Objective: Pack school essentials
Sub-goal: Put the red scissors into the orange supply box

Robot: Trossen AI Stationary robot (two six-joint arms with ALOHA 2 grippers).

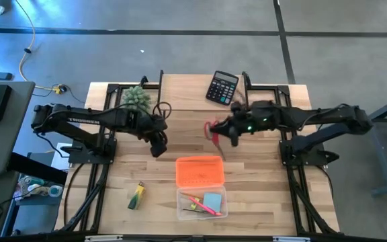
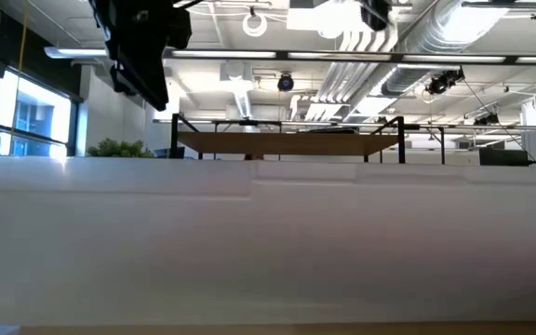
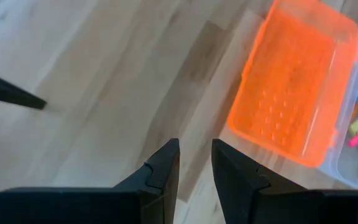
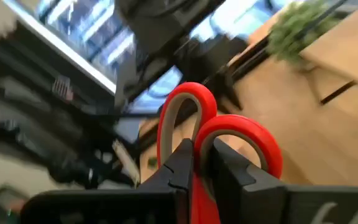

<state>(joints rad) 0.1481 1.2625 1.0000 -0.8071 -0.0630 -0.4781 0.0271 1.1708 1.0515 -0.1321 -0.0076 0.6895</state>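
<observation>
The right gripper (image 4: 194, 165) is clamping the red-handled scissors (image 4: 219, 134) for packing; the left gripper (image 3: 194, 168), jaws slightly apart, is hovering empty beside the orange lid (image 3: 294, 87).

The lid (image 1: 198, 171) lies on the table (image 1: 261, 195), touching the open box (image 1: 202, 202) in front of it. The marker (image 1: 136, 195) lies left of both; the calculator (image 1: 222, 87) sits behind.

The right tool (image 4: 194, 163) is clamped on the red-handled scissors (image 4: 225, 134), their two loops standing up past the dark fingers (image 4: 178, 165); behind them lie the wooden table (image 4: 316, 118) and a blurred green plant (image 4: 297, 23).
</observation>
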